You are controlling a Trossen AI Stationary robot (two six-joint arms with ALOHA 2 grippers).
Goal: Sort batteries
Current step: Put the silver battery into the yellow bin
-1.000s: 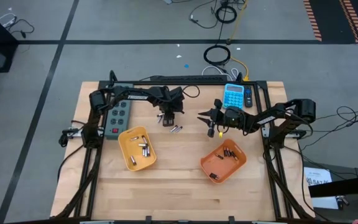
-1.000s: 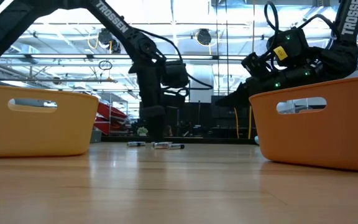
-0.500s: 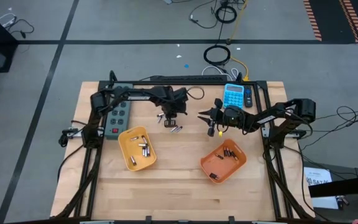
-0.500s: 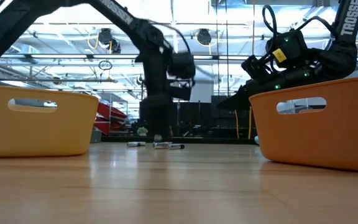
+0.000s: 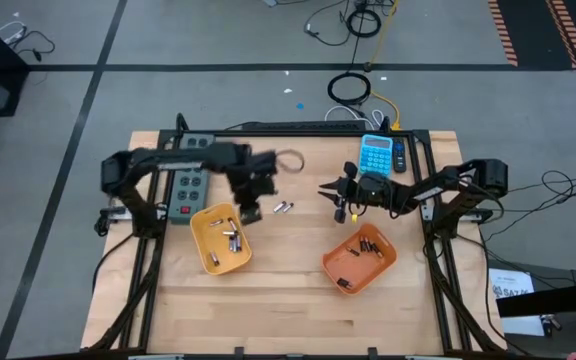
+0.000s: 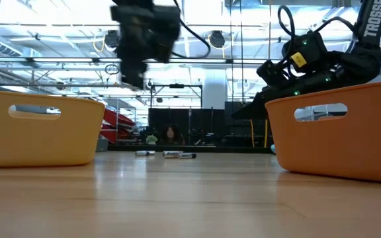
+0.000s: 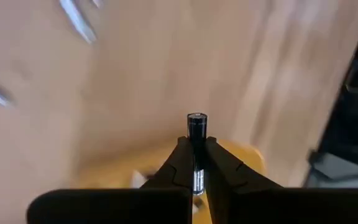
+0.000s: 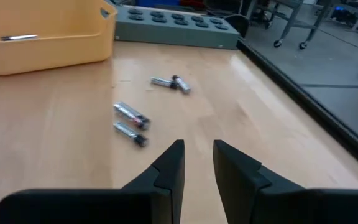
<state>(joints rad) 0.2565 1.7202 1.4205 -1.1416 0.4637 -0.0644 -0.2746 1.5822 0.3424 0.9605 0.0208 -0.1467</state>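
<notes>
1. High view: my left gripper (image 5: 247, 206) sits left of centre in the frame, just above the upper right rim of the yellow tray (image 5: 204, 262). My left arm reaches in from the left edge of the table (image 5: 278, 300).
2. Left wrist view: my left jaws are pinched narrow on one dark battery (image 7: 196, 146). It stands upright between the fingers (image 7: 178, 167), its cap poking above the tips. Yellow shows behind the fingertips; the background is blurred.
3. High view: several light batteries (image 5: 231, 237) lie inside the yellow tray, centre left of the frame.
4. High view: loose batteries (image 5: 282, 207) lie on bare wood, just right of my left gripper. Low view shows them as a short row (image 6: 170, 155) at mid frame, far back on the table. Right wrist view shows four or so (image 8: 131, 122) in the middle of the frame.
5. High view: my right gripper (image 5: 337, 200) hovers right of centre, above the upper left rim of the orange tray (image 5: 340, 258). Right wrist view: these jaws stand slightly apart, holding nothing, over bare wood.
6. High view: the orange tray, lower right of centre, holds a few small dark batteries (image 5: 367, 248).
7. High view: grey power strip (image 5: 188, 186) lies at the table's upper left; blue calculator (image 5: 375, 153) at its upper right, beyond my right gripper.
</notes>
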